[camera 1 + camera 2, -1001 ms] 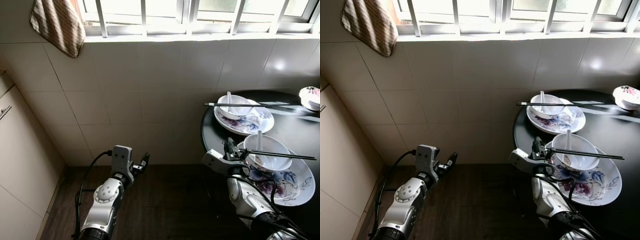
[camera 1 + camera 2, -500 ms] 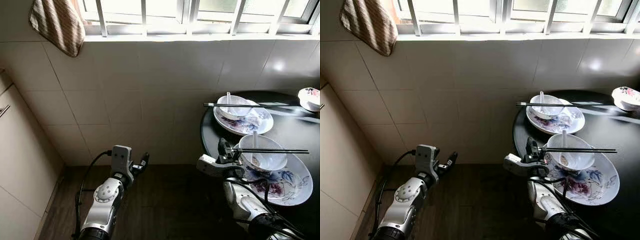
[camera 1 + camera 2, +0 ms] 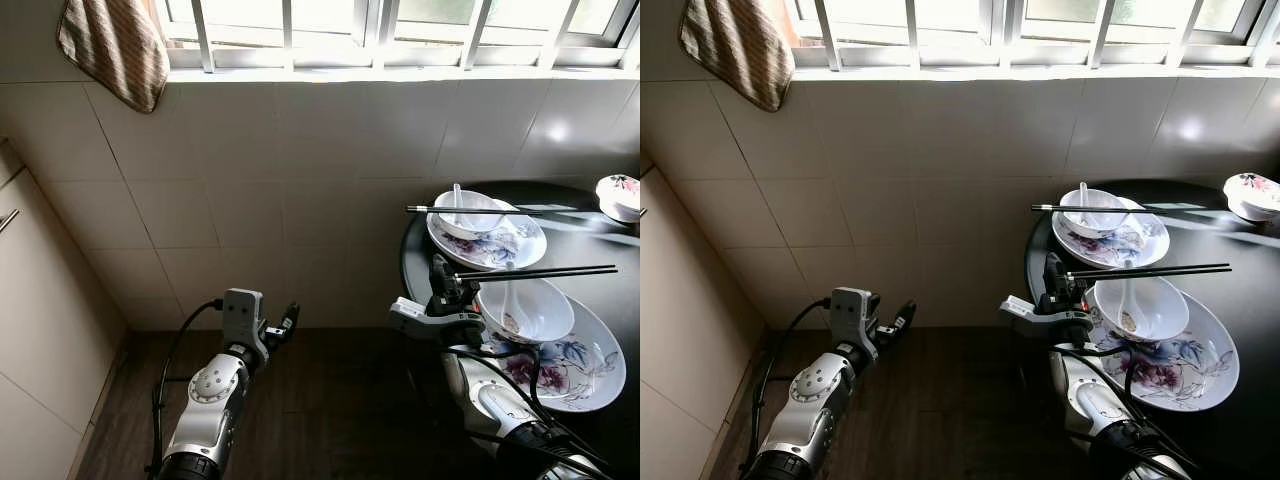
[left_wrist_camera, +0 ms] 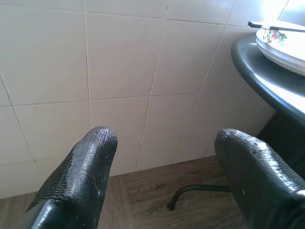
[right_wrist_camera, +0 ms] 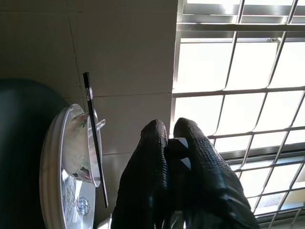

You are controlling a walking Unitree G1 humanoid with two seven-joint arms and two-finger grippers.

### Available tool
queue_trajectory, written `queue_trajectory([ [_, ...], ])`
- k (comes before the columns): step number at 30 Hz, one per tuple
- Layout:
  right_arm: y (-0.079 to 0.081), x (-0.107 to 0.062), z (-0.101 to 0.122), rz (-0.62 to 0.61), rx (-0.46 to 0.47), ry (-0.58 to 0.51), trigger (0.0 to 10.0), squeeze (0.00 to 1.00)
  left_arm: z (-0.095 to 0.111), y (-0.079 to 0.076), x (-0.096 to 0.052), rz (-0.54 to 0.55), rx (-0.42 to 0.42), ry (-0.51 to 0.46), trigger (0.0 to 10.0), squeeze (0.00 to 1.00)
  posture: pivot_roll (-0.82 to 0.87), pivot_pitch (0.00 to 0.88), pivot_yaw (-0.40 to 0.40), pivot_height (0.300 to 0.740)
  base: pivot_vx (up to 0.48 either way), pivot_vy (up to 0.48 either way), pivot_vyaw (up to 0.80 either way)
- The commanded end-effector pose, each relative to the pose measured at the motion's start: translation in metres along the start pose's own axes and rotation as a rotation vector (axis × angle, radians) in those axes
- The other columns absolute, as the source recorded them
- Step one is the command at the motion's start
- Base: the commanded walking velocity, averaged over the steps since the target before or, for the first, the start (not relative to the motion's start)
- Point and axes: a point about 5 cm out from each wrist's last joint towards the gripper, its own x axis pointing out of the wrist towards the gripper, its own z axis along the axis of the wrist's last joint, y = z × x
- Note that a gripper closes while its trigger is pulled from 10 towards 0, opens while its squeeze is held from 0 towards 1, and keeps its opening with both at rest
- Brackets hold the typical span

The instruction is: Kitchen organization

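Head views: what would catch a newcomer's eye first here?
The right end effector holds a pair of black chopsticks level above the near bowl, which sits with a spoon on a floral plate at the round black table's edge. A second bowl and plate with chopsticks laid across sit behind, under the barred window. The left end effector hangs open above the wooden floor.

- Round table (image 3: 590,250) stands at the right, against the tiled wall (image 3: 280,200).
- On it, two plates (each bearing a bowl): near plate (image 3: 580,365), far plate (image 3: 520,245) behind it.
- Towel (image 3: 115,50) hangs upper left.
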Motion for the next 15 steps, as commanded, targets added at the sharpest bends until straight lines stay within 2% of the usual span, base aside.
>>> queue_trajectory([
  [1,-0.012,0.006,0.006,-0.046,0.051,-0.028,0.0,0.0,0.0,0.002,0.002,0.005,-0.013,0.012,10.0,0.0,-0.01,0.0,0.0,0.74,0.0,0.0,0.0],
  [5,-0.019,0.006,0.019,-0.079,0.115,-0.089,0.0,0.0,0.0,0.002,0.002,0.008,-0.02,0.01,10.0,0.0,-0.01,0.0,-0.001,0.74,0.0,0.0,0.0],
  [10,-0.02,0.001,0.035,-0.08,0.117,-0.196,0.0,0.0,0.0,0.003,0.002,0.015,-0.033,0.002,10.0,0.0,0.0,0.0,-0.002,0.74,0.0,0.0,0.8],
  [14,-0.019,-0.002,0.04,-0.067,0.131,-0.231,0.0,0.0,0.001,0.004,0.002,0.018,-0.036,-0.003,10.0,0.0,0.0,0.0,-0.002,0.74,0.0,0.0,0.8],
  [15,-0.019,-0.005,0.046,-0.058,0.151,-0.276,0.0,0.0,0.002,0.004,0.002,0.022,-0.04,-0.012,10.0,0.0,0.0,0.0,-0.002,0.74,0.0,0.0,0.8],
])
